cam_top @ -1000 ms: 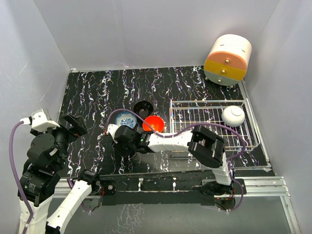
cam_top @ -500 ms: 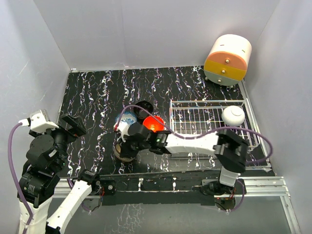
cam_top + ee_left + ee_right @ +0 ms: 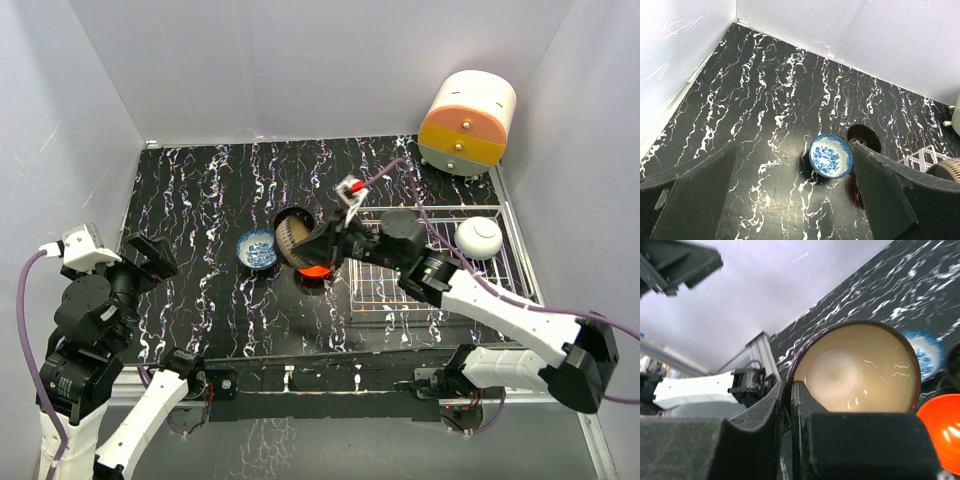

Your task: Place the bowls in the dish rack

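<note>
the right pincer is clamped shut on the rim of the tan bowl, with the rim caught between its two fingers. the bowl hangs tipped on its side, lifted off the surface as far as i can tell. it is close by the red bowl and the black bowl. the blue-patterned bowl sits near them, to the left. the wire dish rack lies to the right, with only the white bowl in it, toward the far right corner.

to my eye, what matters now is the carry. the pinch must be firm, since a bowl held by its thin edge can swing. it needs to clear the rack's near wire wall and go down on open grid beside the white one, not on it. the left pincer hangs open, well apart, holding nothing.
</note>
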Controlling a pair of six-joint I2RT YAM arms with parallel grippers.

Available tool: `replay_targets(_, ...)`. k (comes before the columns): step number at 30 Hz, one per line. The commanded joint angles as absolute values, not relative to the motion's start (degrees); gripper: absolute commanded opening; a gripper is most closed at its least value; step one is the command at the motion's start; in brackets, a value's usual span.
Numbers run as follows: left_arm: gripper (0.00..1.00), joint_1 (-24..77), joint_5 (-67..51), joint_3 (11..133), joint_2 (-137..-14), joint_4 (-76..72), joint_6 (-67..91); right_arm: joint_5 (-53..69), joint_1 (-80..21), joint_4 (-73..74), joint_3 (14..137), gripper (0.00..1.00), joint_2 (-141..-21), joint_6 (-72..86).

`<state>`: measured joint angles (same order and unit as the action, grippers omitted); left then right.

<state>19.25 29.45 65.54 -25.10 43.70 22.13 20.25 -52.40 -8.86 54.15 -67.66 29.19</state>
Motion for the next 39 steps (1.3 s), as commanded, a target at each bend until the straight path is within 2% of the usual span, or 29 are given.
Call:
replay_targets(1, 0.97, 19.4, 28.4, 66.0, -26.6, 42.1, 22.0, 17.6, -46.4, -15.7, 52.7, 0.08, -59.3, 32.7)
replay_targets(8, 0.97, 19.4, 27.8, 66.2, -26.9, 41.8, 22.1, 17.7, -33.9, -12.1, 48.6, 0.08, -51.3, 35.5)
replay_targets(13, 0.97, 19.5, 27.5, 66.6, -27.2, 41.9, 21.8, 24.5, -23.3, -13.1, 44.8, 0.08, -49.3, 40.3)
replay_targets(17, 0.97, 19.4, 26.7, 66.6, -27.5, 41.7, 21.9, 32.7, -13.5, -19.1, 39.5, 0.08, -50.3, 47.1)
replay_targets(22, 0.97, 19.4, 26.3, 66.3, -27.6, 41.5, 21.8, 41.7, -4.3, -33.6, 31.8, 0.08, -53.7, 57.9)
replay_targets(27, 0.97, 19.4, 26.4, 66.4, -27.7, 41.6, 21.5, 45.3, -1.3, -48.0, 25.2, 0.08, -58.8, 67.9)
replay_targets(39, 0.97, 19.4, 26.3, 66.0, -27.8, 41.3, 21.9, 45.0, -0.9, -57.1, 17.3, 0.08, -67.1, 75.6)
